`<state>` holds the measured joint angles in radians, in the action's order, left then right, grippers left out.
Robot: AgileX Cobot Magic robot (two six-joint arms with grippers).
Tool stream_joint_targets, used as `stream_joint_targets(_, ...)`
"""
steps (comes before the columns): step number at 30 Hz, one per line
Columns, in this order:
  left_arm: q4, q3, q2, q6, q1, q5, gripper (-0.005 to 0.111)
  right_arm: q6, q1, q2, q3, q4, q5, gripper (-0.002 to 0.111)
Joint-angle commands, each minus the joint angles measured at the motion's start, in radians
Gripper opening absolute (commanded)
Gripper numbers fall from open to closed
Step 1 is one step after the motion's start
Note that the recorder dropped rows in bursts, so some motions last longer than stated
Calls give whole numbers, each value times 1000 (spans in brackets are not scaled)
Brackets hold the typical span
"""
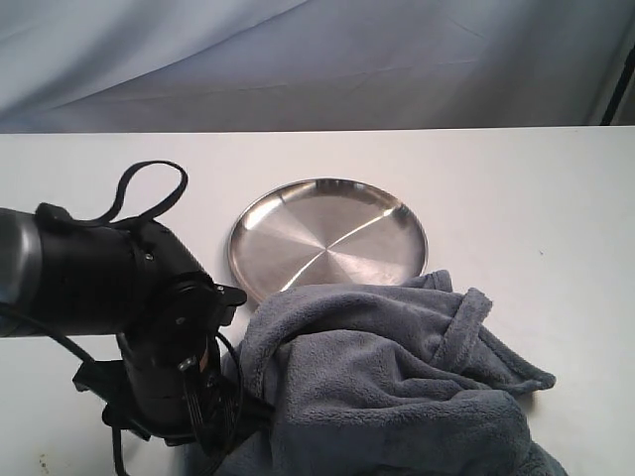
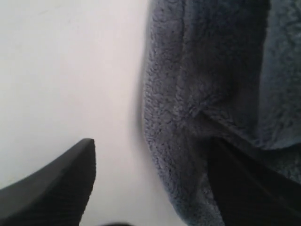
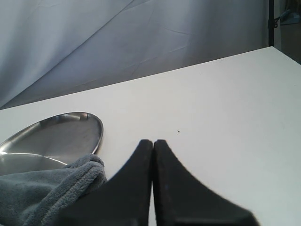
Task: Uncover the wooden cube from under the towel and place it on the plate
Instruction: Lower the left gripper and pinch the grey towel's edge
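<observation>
At the left edge of the towel [image 1: 397, 377], the left claw [image 2: 153, 155] stood spread, one finger over bare counter [image 1: 536, 198], the other against fleece, apparently straddling the hem to pinch and lift it. The wooden cube was out of sight, presumably under the folds. The right claw [image 3: 153, 147], pressed together, was held level, well away from the plate [image 1: 327, 238].

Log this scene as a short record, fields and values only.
table: white, bears the plate and towel
plate: steel, nothing on its visible part, near rim hidden by the towel
towel: blue-grey fleece, bunched in thick folds
wooden cube: not visible in any view
left gripper: open, at the towel's edge, one finger over bare table, the other against the fleece
right gripper: shut, holding nothing, high over the table away from towel and plate
</observation>
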<state>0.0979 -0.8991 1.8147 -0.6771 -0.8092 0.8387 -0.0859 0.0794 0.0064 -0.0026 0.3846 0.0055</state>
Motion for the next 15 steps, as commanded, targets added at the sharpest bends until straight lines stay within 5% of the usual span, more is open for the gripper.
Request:
stream_joint_targets(1, -29, 4, 52, 6, 4, -29, 65, -4, 0, -6, 3, 5, 12, 3)
stream_joint_targets(4, -75, 4, 70, 34, 4, -29, 56, -4, 0, -6, 3, 5, 12, 3)
stream_joint_targets(9, -84, 4, 69, 36, 4, -28, 5, -4, 0, -6, 3, 5, 12, 3)
stream_joint_targets(15, -85, -2, 6, 36, 4, -23, 0, -4, 0, -6, 3, 5, 12, 3)
